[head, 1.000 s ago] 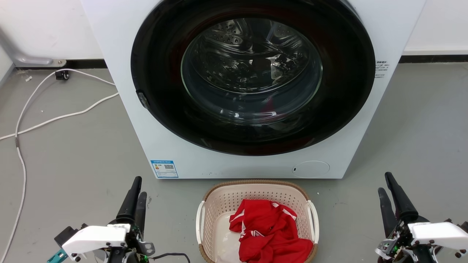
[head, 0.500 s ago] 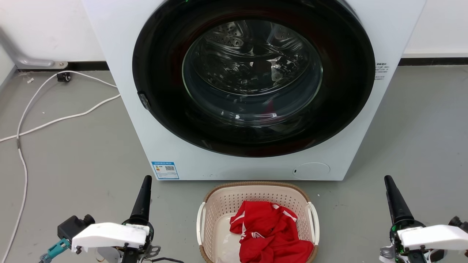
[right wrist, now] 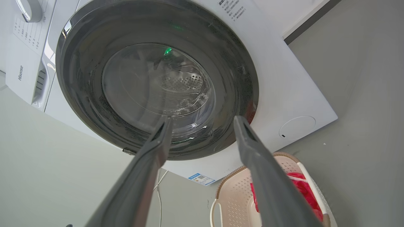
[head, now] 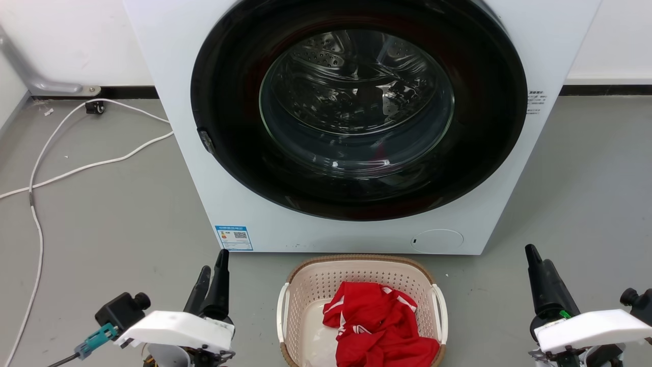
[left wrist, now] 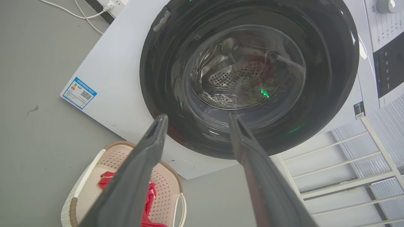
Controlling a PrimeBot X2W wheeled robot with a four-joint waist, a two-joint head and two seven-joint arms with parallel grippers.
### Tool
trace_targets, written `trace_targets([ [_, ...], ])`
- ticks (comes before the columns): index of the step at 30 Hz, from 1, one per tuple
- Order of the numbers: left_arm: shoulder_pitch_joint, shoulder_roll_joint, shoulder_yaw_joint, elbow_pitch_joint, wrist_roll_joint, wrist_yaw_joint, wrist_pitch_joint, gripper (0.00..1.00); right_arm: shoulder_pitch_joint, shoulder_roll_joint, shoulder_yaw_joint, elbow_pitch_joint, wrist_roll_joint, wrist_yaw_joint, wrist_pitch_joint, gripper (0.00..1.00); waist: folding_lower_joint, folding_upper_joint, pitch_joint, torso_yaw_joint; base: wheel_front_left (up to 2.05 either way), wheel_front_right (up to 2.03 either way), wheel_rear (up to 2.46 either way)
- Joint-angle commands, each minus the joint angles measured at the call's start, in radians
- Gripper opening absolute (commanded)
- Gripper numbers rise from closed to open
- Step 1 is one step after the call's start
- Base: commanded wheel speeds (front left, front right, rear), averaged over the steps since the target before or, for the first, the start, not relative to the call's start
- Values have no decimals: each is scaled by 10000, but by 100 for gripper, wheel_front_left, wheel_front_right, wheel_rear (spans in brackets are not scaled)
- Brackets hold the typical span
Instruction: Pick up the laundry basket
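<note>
Grey floor (head: 127,219) by white front-load washer (head: 316,237): edged left claw (head: 214,261) toward beige perforated plastic laundry basket (head: 305,285), right claw (head: 538,256) flanking, both spread wide, empty, handle grabs pending.

left claw (head: 213,262) and right claw (head: 537,256) both raised, jaws parted.

The robot's cameras recorded: one washer (head: 204,153) | one laundry basket (head: 310,285) | two white handles (head: 280,312) on it | one heap of red cloth (head: 382,326), number of pieces could not be told | two grippers, the left gripper (head: 214,260) and the right gripper (head: 538,255) | two dark fingers (left wrist: 135,176) each | one blue label (head: 234,237) | one round cover (head: 437,240)
</note>
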Motion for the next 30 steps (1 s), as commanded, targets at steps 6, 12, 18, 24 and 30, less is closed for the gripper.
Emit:
trace_targets([
  [6, -50, 30, -236, -32, 1200, 101, -240, 100, -3, -32, -48, -245, -1391, 1, -55, 100, 0, 0, -21, 33, 0, 0, 0],
  [12, -82, 33, -404, 53, 2163, 193, -431, 100, 41, -31, -62, -218, -2489, 2, -128, 100, 0, 0, -44, 76, 0, 0, 0],
  [18, -110, 44, -562, 125, 2992, 265, -613, 100, 70, -31, -121, -106, -3353, 2, -173, 100, 0, 0, -71, 113, 0, 0, 0],
  [24, -98, 45, -715, 182, 3735, 332, -784, 100, 78, -30, -171, -21, -4198, 2, -271, 100, 0, 0, -104, 133, 0, 0, 0],
  [30, -87, 45, -866, 282, 4410, 399, -950, 100, 83, -29, -162, 1, -5023, 1, -437, 100, 0, 0, -136, 146, 0, 0, 0],
])
